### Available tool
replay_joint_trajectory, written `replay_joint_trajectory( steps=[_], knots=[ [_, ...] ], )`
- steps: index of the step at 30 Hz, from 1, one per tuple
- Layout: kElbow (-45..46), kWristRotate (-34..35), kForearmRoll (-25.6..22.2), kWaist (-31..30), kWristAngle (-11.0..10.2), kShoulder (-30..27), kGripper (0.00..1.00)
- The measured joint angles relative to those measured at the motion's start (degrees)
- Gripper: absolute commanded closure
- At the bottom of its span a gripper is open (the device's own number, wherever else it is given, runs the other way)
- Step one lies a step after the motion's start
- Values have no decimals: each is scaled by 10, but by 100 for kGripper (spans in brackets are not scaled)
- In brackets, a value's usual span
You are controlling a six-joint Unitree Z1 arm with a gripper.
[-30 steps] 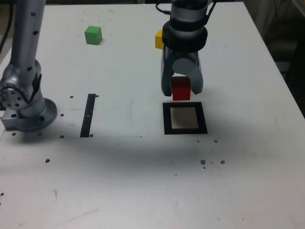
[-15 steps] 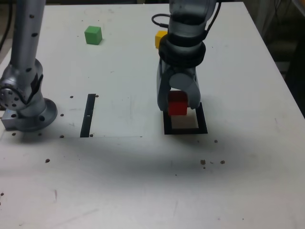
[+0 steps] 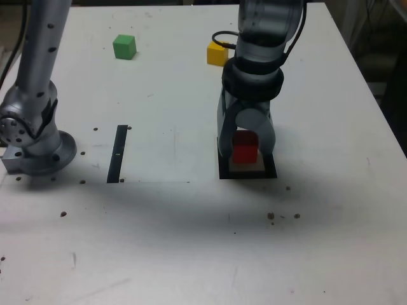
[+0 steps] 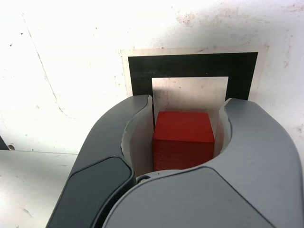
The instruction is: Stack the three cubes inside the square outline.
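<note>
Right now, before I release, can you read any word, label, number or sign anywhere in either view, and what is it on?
None: no text on the red cube, yellow cube, green cube, square outline, black strip, gripper or table.

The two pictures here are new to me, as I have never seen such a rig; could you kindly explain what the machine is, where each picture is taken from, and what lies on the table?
The machine is a single robot arm whose base stands at the exterior view's left. It ends in a gripper, a two-jawed claw. One picture comes from a camera off the arm looking down on the white table; the other comes from a camera on the wrist, looking out between the jaws. The jaws are shut on the red cube, holding it over the square outline, a black frame with a pale centre. Whether the cube already touches the table cannot be told. Farther back lie the green cube and the yellow cube, both loose. A narrow black strip is also on the table.
</note>
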State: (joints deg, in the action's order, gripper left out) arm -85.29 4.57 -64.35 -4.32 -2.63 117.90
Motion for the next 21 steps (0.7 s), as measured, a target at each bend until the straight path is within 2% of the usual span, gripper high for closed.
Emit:
replay_joint_trajectory(
  steps=[5,6,13,15,21],
  knots=[
    [1,0,3,0,-1,4,57],
    [1,0,3,0,-1,5,54],
    [6,-5,8,2,-6,7,8],
    [8,-8,10,3,-6,8,4],
    [14,-8,11,5,-7,8,2]
  ],
)
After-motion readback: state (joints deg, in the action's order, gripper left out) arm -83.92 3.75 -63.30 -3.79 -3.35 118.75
